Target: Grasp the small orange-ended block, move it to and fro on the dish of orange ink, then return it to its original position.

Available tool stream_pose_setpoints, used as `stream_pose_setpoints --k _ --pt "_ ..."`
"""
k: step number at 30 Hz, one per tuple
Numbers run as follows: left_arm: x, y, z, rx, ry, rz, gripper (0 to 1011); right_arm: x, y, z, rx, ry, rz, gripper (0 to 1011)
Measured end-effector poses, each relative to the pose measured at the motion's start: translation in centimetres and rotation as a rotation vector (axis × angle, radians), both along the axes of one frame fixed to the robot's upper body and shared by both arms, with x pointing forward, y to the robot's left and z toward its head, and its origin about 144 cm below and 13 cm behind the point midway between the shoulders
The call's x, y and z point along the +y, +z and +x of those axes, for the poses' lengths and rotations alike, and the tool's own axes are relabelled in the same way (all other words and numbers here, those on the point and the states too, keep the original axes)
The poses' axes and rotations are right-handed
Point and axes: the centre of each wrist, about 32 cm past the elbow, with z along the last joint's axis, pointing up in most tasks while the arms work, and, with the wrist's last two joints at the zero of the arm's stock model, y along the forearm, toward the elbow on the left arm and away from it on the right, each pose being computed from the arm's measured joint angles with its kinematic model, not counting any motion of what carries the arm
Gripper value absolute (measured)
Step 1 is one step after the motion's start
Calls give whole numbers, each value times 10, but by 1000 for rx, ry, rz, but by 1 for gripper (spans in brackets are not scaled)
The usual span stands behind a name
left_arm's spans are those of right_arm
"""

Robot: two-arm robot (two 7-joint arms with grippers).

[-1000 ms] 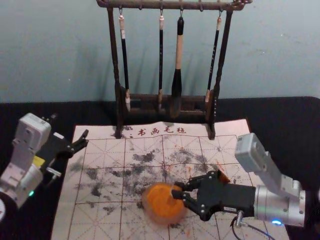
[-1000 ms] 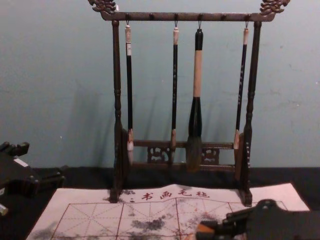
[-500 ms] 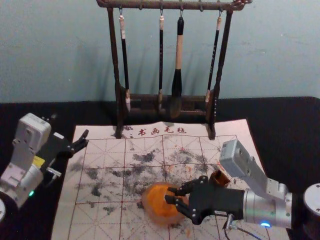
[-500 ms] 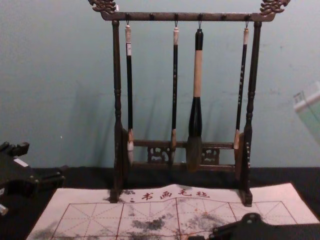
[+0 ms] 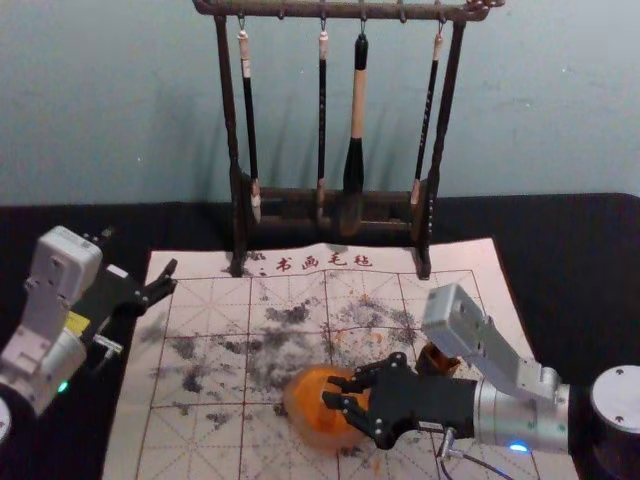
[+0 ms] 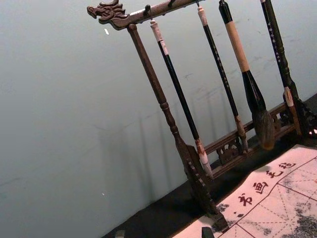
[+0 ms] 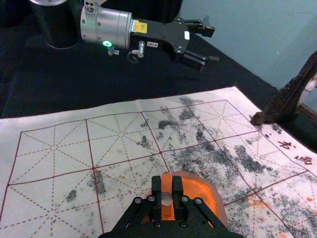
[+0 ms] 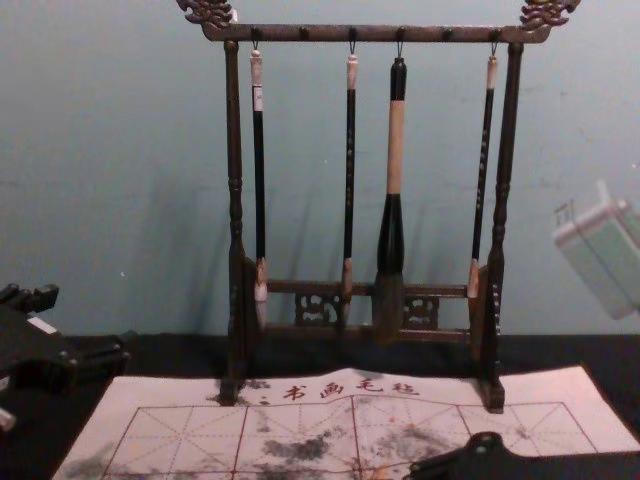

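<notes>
In the head view my right gripper [image 5: 335, 391] is low over the dish of orange ink [image 5: 316, 425], its fingertips above the orange. Seen from the right wrist, this gripper [image 7: 167, 198] is shut on the small block [image 7: 167, 184], which has orange and a pale grey part between the fingers. The dish [image 7: 214, 194] lies just beneath and beside it; the block's lower end is hidden, so contact with the ink cannot be told. My left gripper [image 5: 140, 252] stays parked at the left with its fingers apart; its tips edge into the left wrist view [image 6: 163, 233].
A dark wooden rack [image 5: 240, 220] with several hanging brushes stands at the mat's back edge. A small brown container [image 5: 437, 360] sits just behind the right gripper. The ink-stained gridded mat [image 5: 210, 300] lies under the dish on the black table [image 5: 560, 240].
My right gripper has shifted left and lower over the dish with the block, dropping toward the chest view's bottom edge. The left arm has stayed still.
</notes>
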Motion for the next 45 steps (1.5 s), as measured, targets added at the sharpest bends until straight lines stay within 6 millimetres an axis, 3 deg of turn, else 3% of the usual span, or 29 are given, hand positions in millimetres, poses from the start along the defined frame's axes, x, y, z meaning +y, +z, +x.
stream_pose_setpoints --k 24,45 --pt "0 0 0 0 0 0 1001 12 -2 13 -14 -44 -25 85" --pt "0 0 0 0 0 0 1001 -14 3 11 -1 -119 -47 85"
